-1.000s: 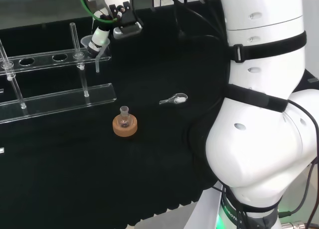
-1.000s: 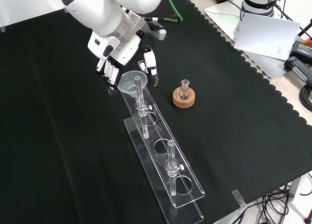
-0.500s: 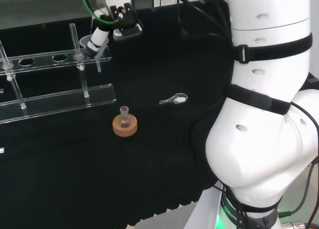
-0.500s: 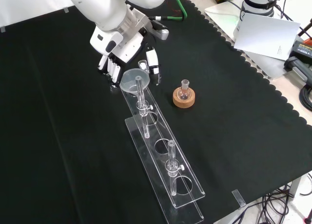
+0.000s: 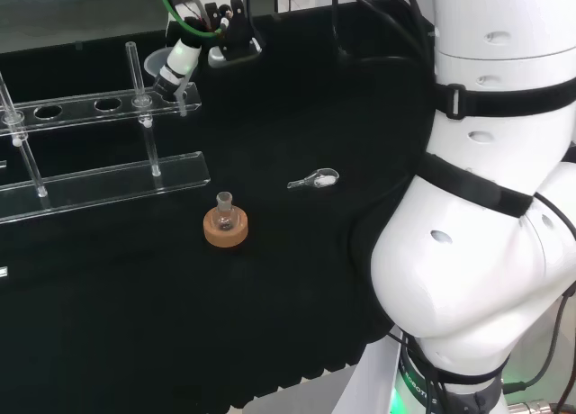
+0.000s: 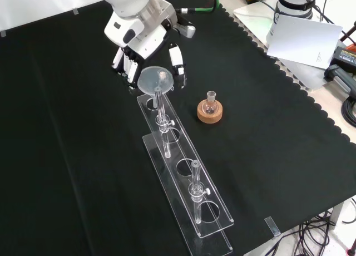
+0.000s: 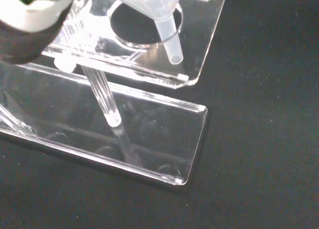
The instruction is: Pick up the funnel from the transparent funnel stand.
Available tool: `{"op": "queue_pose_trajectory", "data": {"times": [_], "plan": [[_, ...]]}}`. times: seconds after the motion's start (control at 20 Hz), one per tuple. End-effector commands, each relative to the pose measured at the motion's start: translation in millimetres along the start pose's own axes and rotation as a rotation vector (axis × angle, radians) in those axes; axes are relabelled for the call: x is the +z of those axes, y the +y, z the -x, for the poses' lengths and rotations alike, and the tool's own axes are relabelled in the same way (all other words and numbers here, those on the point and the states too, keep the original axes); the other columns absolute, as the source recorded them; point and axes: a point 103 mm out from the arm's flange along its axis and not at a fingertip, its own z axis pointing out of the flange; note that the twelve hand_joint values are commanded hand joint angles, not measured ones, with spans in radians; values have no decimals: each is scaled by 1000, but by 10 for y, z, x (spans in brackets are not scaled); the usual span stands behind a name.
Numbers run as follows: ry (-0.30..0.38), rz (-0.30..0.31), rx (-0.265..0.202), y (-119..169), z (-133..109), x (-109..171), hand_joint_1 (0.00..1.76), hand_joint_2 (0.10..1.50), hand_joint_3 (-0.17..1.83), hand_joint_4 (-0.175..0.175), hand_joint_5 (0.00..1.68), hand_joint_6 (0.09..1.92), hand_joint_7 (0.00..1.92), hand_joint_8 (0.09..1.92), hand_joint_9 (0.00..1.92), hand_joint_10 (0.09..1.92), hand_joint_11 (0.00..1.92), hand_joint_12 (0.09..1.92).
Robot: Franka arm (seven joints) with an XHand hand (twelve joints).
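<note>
One relation decided everything for me at this moment: how the funnel's stem stood against the end hole of the stand. In the front view the funnel [image 6: 154, 79] sat in the upper middle of the frame with the hand [image 6: 142, 51] wrapped round it from above, fingers [image 6: 128, 67] on the left of the bowl and the thumb [image 6: 178, 60] on its right, so I judged it clamped on the funnel. The transparent funnel stand [image 6: 207, 212] ran from there down toward the lower right of the frame.

In the wrist view the funnel's stem pointed down and a little aslant, still passing through the hole in the top plate of the stand, its tip just below the plate. So the funnel looked to me very nearly lifted out of its seat.

In the head view the hand and funnel were in the upper left of the frame, at the right end of the stand's upper rail. The funnel's long axis leaned slightly off vertical, so I reckoned the next move called for a straight rise before any sideways travel, lest the stem catch the rim.

The flask [image 6: 211, 103] on its cork ring [image 6: 209, 112] stood well apart, to the right in the front view.
</note>
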Motion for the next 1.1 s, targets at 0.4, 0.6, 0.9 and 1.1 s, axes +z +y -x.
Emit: {"op": "queue_pose_trajectory", "data": {"times": [0.4,0.6,0.9,1.1], "plan": [[32,39,-18,-157,14,-347,804,586,488,0,598,587,933,723,892,403,380,1385],[52,43,-28,-235,7,-458,803,585,494,-2,598,593,933,724,894,405,384,1383],[54,61,-33,-349,13,-601,811,596,510,-1,613,606,940,726,897,407,388,1380],[67,76,-27,-389,10,-627,819,592,544,1,628,616,952,718,900,409,393,1376]]}}
